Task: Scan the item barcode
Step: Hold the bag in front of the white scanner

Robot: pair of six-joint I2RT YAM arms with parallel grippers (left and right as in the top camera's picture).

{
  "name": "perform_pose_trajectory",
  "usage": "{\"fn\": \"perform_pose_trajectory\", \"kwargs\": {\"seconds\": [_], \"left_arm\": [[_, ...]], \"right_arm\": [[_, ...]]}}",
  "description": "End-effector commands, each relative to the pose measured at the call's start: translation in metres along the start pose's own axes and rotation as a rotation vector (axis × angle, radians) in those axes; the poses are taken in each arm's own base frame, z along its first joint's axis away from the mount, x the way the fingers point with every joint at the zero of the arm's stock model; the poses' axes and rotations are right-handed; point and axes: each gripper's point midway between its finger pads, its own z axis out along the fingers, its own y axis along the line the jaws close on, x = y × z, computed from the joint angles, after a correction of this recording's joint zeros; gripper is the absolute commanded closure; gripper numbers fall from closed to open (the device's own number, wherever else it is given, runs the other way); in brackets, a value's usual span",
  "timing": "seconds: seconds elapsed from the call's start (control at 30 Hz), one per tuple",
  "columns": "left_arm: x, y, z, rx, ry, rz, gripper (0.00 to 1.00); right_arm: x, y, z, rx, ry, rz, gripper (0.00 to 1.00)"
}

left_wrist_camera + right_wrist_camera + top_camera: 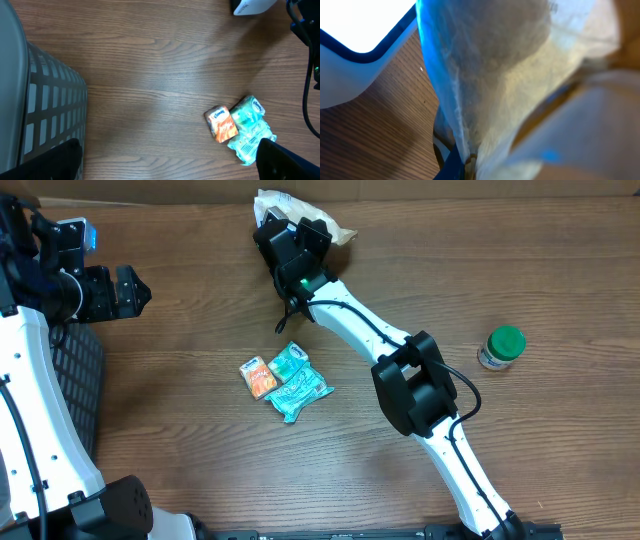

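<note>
Overhead: the right gripper (296,242) sits at the far centre of the tabletop (200,260), its fingers pinching a pale plastic bag (272,202). The left gripper (138,290) hangs far left.

Left wrist: its fingers (287,160) are spread wide and empty, with tissue packs (235,127) near right.

Right wrist: the bag fills the view and no barcode shows.

The item seems to be in hand. Next, the bag likely needs turning to present its code.
</note>
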Motion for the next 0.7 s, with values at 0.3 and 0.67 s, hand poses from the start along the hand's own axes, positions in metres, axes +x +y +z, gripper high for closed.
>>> {"fn": "perform_pose_trajectory", "kwargs": {"seconds": [0.3, 0.67], "left_arm": [[-0.003, -0.001, -0.003, 0.000, -0.013, 0.022, 0.00], [-0.003, -0.001, -0.003, 0.000, -0.013, 0.022, 0.00]], "right_arm": [[-0.005, -0.017, -0.003, 0.039, -0.009, 0.050, 0.96], [-0.014, -0.059, -0.028, 0.001, -0.058, 0.201, 0.96]]}}
